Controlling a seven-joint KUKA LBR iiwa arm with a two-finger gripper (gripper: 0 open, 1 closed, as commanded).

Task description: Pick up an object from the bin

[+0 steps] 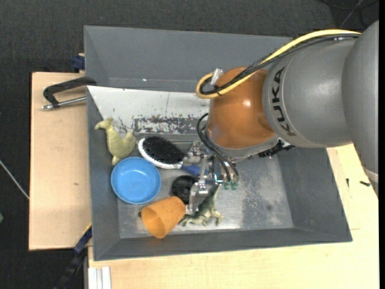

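Camera view from above has me reaching in from the right, with my grey arm and orange wrist cover (237,116) hanging over the middle of the grey bin (264,197). My gripper (200,198) is low in the front half of the bin, left of the floor's middle. Whether it is wide or narrow, or holding anything, I cannot tell, because the metal parts there run together with the clutter below.

Three things lie closest to it:
- a black round thing (180,187) just to its left
- an orange cup (161,217) on its side at its lower left
- a small green toy figure (206,219) right by its tip, close against the front wall

Which of these I am touching, if any, I cannot tell.

Farther left a blue bowl (135,181) sits upright, just beside a black-and-white hairbrush (161,152) — and a yellow-green toy animal (117,139) stands near the left wall, well apart from me
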